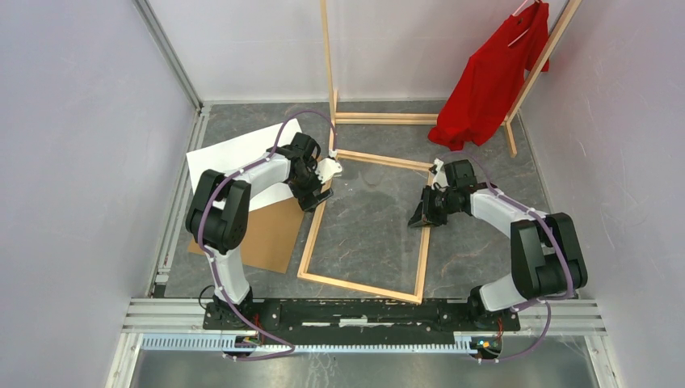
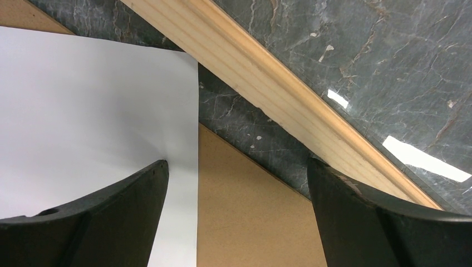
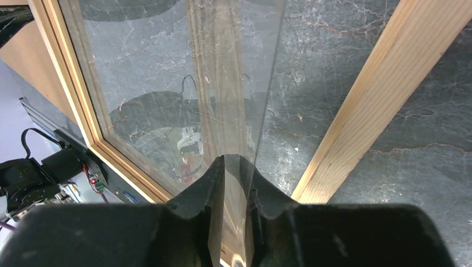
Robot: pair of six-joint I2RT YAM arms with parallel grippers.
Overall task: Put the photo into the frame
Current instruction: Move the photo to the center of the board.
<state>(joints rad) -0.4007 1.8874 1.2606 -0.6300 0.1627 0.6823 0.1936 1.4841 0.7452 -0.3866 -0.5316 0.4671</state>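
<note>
The photo (image 1: 234, 158) lies white side up at the left, partly over the brown backing board (image 1: 266, 234). The light wood frame (image 1: 308, 242) lies flat in the middle. My left gripper (image 1: 321, 187) is open and empty, low over the frame's left rail. In the left wrist view its jaws (image 2: 236, 167) span the photo's edge (image 2: 83, 111), the board (image 2: 250, 211) and the frame rail (image 2: 267, 83). My right gripper (image 1: 422, 217) sits at the frame's right rail (image 3: 362, 94). Its jaws (image 3: 236, 161) are shut on the edge of a clear pane (image 3: 222, 83), which tilts up from the frame.
A tall wooden clothes rack (image 1: 388, 118) with a red shirt (image 1: 489, 73) stands at the back right. Walls close in both sides. The arms' mounting rail (image 1: 363, 311) runs along the near edge.
</note>
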